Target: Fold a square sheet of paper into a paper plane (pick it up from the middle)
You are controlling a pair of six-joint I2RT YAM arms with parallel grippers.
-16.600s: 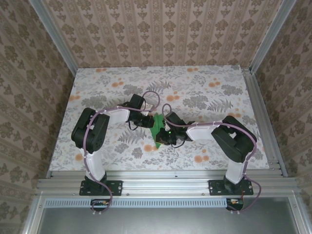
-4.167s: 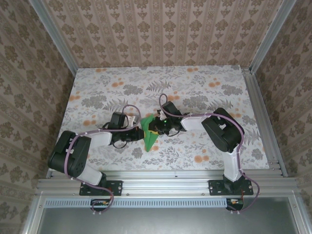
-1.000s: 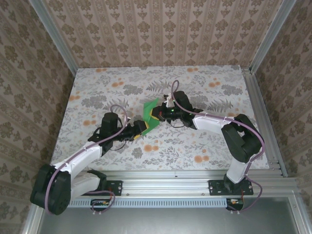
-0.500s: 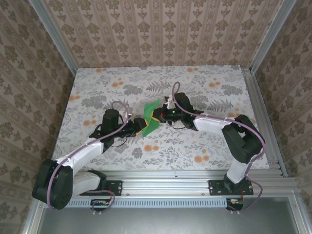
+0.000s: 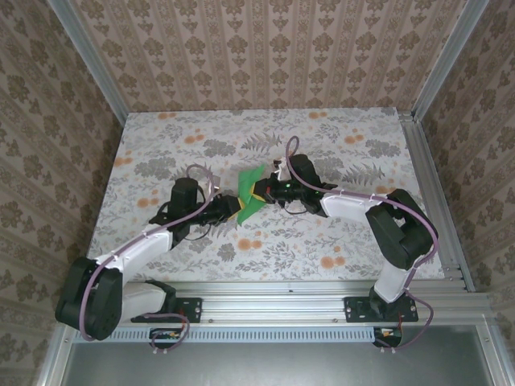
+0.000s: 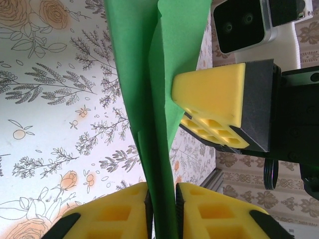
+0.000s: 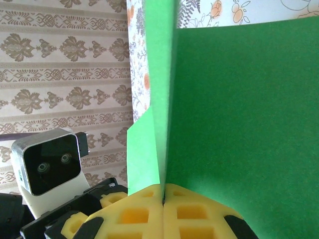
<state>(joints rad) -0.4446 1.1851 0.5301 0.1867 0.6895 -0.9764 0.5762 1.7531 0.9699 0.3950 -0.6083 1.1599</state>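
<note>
The left claw and right claw meet nose to nose over the middle of the table, with the folded green paper held between them. From the left wrist, the left claw is clamped on the paper, and the table lies behind. From the right wrist, the right claw is pinched tight on the paper too.

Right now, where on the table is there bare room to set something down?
Free: the far strip of the table along the back wall, both far corners, and the near middle between left arm and right arm. Crowded: the centre, where left gripper and right gripper both pinch the green paper; the left arm lies across the near left.
</note>
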